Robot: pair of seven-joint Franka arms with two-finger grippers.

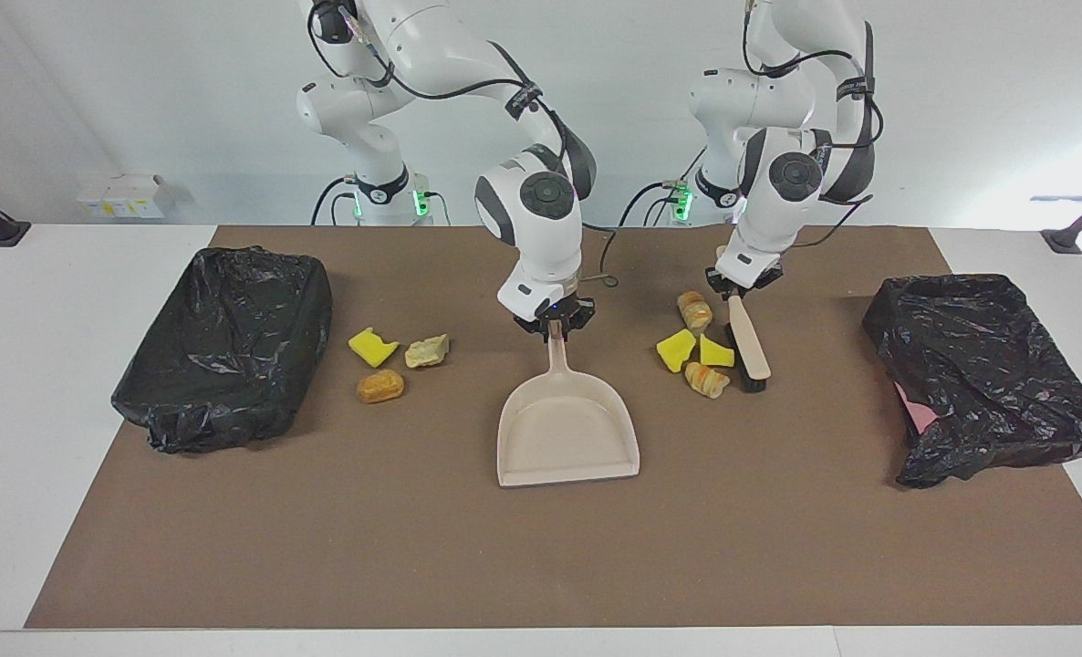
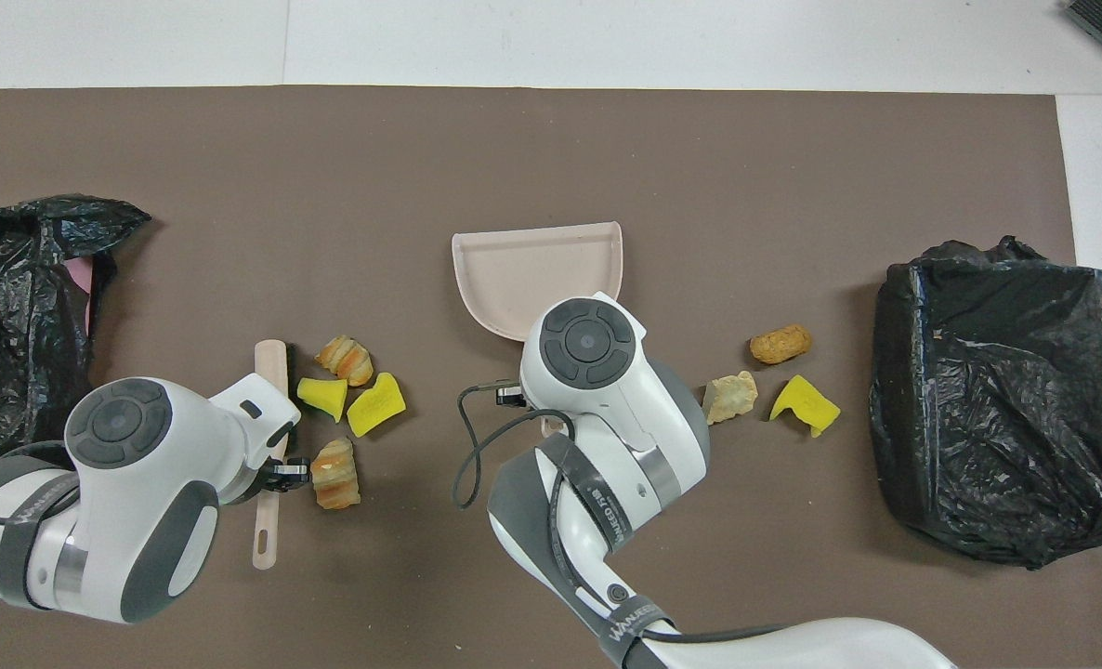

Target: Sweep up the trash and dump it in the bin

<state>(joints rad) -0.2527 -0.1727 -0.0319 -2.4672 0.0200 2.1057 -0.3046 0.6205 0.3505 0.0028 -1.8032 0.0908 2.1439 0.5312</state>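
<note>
A beige dustpan point(image 1: 567, 436) lies flat mid-table, mouth away from the robots. My right gripper point(image 1: 555, 327) is shut on its handle; in the overhead view the wrist hides that grip and only the pan point(image 2: 537, 274) shows. My left gripper point(image 1: 735, 290) is shut on the handle of a beige brush point(image 1: 749, 347) with black bristles, down on the mat beside the trash. Trash by the brush point(image 2: 270, 367): two croissant-like pieces point(image 1: 694, 310) point(image 1: 707, 380) and two yellow chunks point(image 1: 675, 350) point(image 1: 715, 351). More trash toward the right arm's end: a yellow chunk point(image 1: 372, 347), a pale lump point(image 1: 427, 350), a brown lump point(image 1: 380, 386).
A bin lined with a black bag point(image 1: 226, 347) stands at the right arm's end of the brown mat. A second black-bagged bin point(image 1: 983, 374) sits tilted at the left arm's end, with pink showing at its mouth. White table edge surrounds the mat point(image 1: 541, 557).
</note>
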